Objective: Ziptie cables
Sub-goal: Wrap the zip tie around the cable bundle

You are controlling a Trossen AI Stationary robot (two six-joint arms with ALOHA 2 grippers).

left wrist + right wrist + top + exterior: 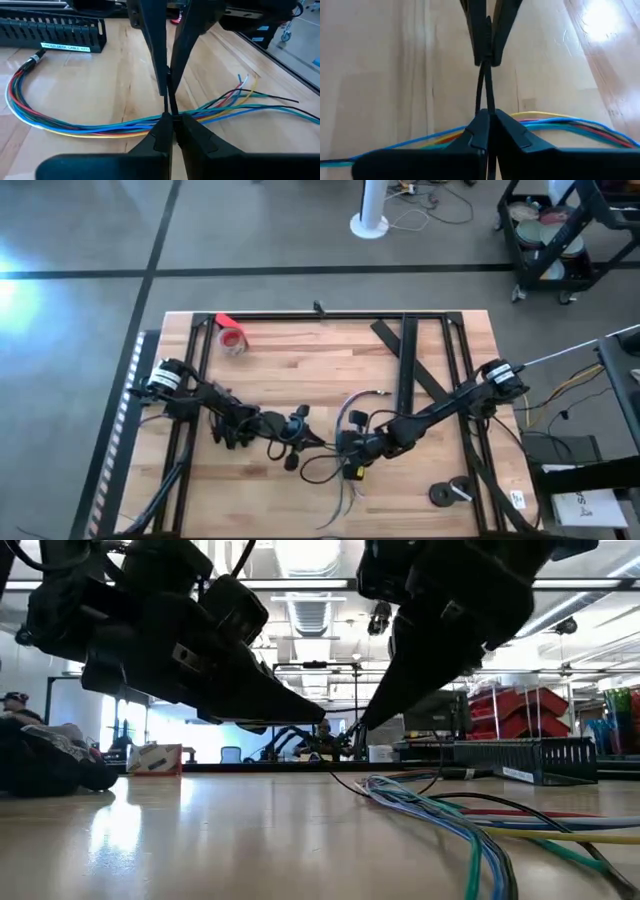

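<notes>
Both grippers meet nose to nose over the front-middle of the wooden table, each pinched onto the same ziptie. In the right wrist view the right gripper has its fingers closed together on the thin dark strip, which runs as a narrow loop from its tips across to the left gripper's tips facing it. In the left wrist view the left gripper is likewise clamped, fingers together, with the right gripper's fingers meeting it point to point directly above the cables. The cables lie flat on the wood beneath the grippers: a multicolour bundle of blue, teal, yellow, red and dark wires, curving round toward a black slotted cable duct at one end and fanning into loose pale-tipped ends at the other. The ziptie loop crosses the bundle where the fingertips meet; cannot tell whether it fully encircles the wires. In the low view the cables trail across the table toward the camera, with both arms hanging overhead. In the high view a roll of red tape sits near the back-left corner, well apart from the work.
</notes>
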